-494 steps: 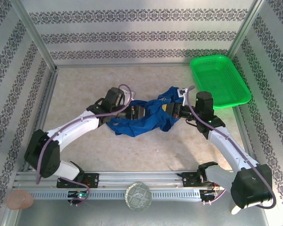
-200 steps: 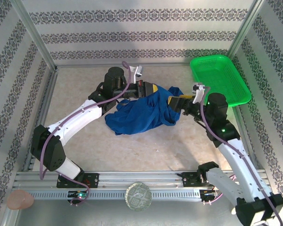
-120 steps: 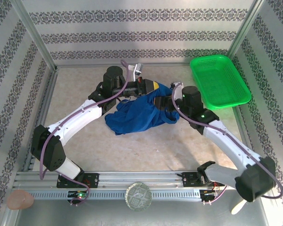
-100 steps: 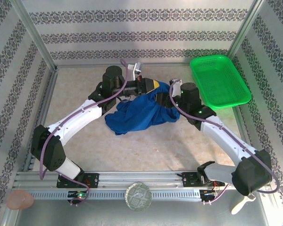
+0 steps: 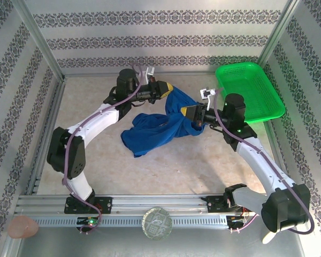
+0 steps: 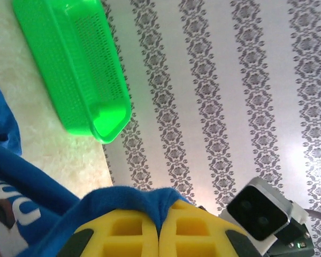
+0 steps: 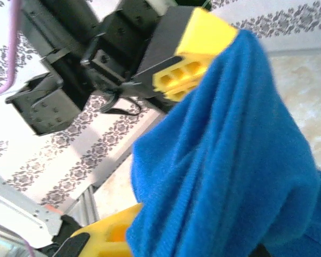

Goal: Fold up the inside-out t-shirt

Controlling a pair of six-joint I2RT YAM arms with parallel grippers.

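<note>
Left claw clenched on an edge of the royal-blue inside-out t-shirt, holding it aloft; right claw pinches the same cloth just beside it. The rest slumps bunched on the counter, near a green mesh basket.

Blue t-shirt in the left hand

The inside-out t-shirt drapes over the right pincer, apparently hiding one finger entirely.
</note>
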